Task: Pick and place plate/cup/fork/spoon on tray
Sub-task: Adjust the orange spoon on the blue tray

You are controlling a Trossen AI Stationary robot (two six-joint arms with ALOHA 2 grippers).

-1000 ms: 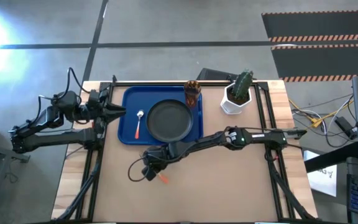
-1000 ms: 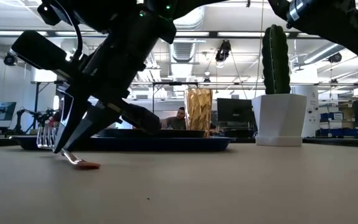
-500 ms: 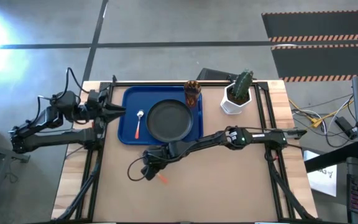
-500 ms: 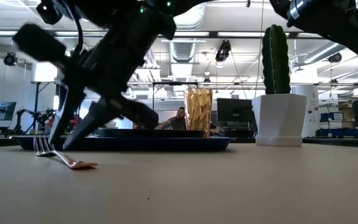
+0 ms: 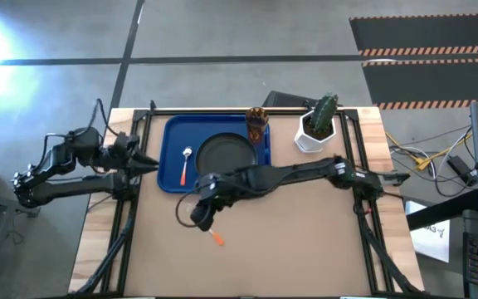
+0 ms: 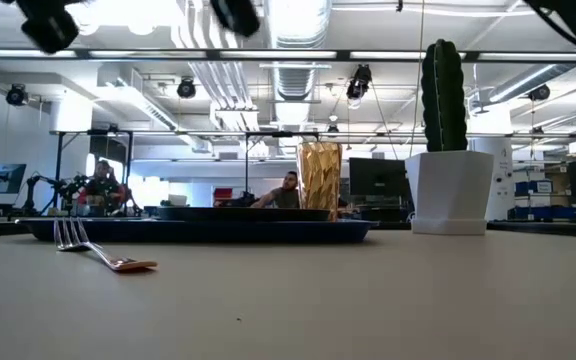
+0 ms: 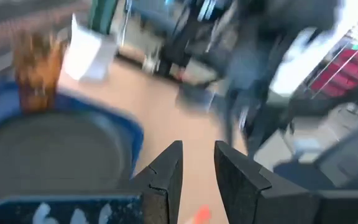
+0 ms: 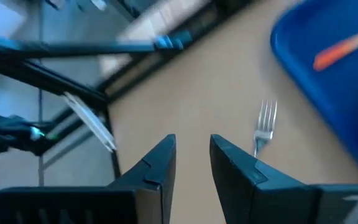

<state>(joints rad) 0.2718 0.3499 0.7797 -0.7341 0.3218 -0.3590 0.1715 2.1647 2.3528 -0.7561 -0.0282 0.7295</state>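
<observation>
Orange-handled fork (image 6: 103,252) lying loose on bare table just short of blue tray (image 5: 173,133); right gripper (image 8: 191,155) above, parted, empty; regrasp advised squarely across handle, low approach

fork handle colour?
Orange. The fork lies on the table in front of the tray; the low view shows it best.
</observation>
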